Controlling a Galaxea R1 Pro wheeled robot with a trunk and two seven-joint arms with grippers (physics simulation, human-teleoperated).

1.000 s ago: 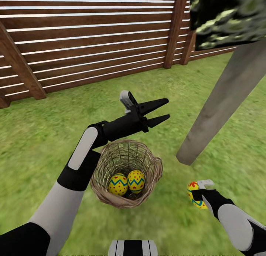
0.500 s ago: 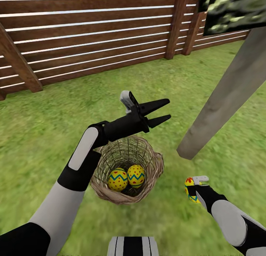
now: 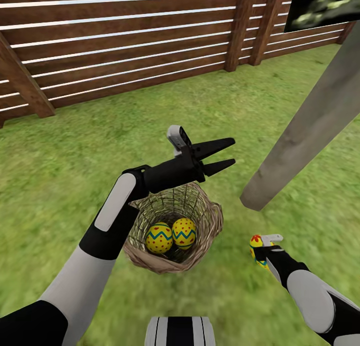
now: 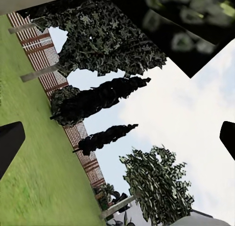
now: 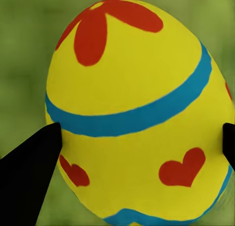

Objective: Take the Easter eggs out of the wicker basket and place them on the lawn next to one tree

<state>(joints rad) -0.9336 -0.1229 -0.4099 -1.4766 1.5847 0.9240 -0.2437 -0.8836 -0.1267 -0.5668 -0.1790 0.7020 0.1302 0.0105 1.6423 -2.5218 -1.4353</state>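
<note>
The wicker basket (image 3: 210,226) stands on the lawn (image 3: 75,151) just in front of me, with two yellow Easter eggs (image 3: 159,238) (image 3: 184,232) side by side in its bottom. My left gripper (image 3: 233,152) hovers open above the basket's far rim, nothing between its fingers (image 4: 7,142). Low at the right, my right gripper (image 3: 259,250) is shut on the third egg (image 3: 256,243). In the right wrist view this egg (image 5: 132,118) shows a red flower, blue bands and red hearts between the black fingers (image 5: 29,172). The tree's pale trunk (image 3: 300,136) rises just beyond, its base a short way past the held egg.
A brown slatted fence (image 3: 125,46) bounds the grass at the back, with slanted posts at the left and middle. The tree's dark green canopy (image 3: 325,6) hangs at the upper right. Open grass lies left of the basket and around the trunk base.
The whole view has shifted slightly. My right gripper with its egg has edged a little forward toward the trunk base. The left gripper stays open above the basket.
</note>
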